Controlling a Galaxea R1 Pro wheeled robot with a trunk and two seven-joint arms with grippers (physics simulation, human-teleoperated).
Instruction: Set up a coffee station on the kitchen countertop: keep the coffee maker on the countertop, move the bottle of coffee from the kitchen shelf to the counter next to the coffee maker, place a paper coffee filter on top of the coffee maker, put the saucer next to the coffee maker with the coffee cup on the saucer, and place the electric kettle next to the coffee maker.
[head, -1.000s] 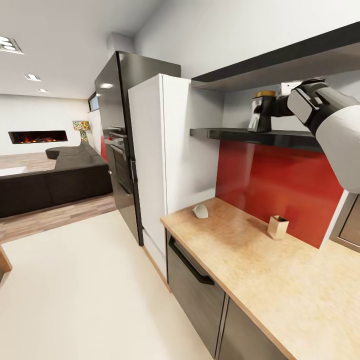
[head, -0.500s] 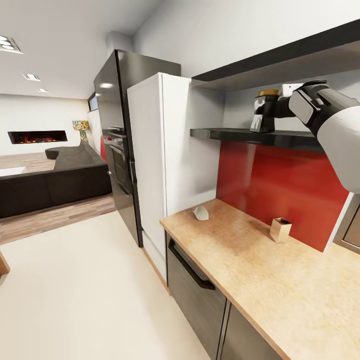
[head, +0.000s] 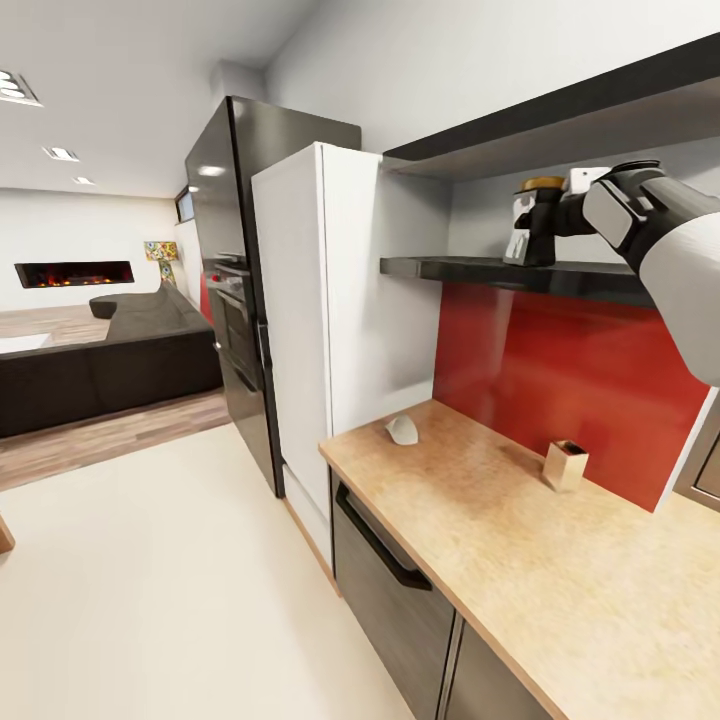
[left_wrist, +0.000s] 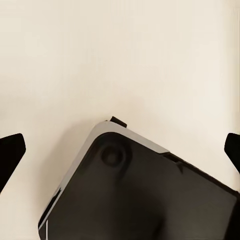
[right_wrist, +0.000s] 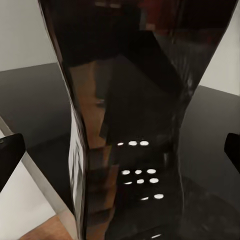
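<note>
My right gripper (head: 528, 232) is up at the shelf (head: 470, 268), fingers spread either side of the bottle of coffee (head: 538, 222), not clamped on it as far as I can tell. The bottle stands upright on the shelf, yellow cap on top; in the right wrist view its dark glossy body (right_wrist: 135, 115) sits close between the two fingertips (one at each edge of that view, clearly apart). Left gripper (left_wrist: 120, 150) is open too, fingertips wide apart, hanging over pale floor with a dark rounded part of the robot base (left_wrist: 140, 195) below it. The paper filter (head: 402, 429) lies on the countertop (head: 520, 560) near the white fridge (head: 330, 300). A small tan box (head: 565, 464) stands by the red backsplash (head: 570, 380).
</note>
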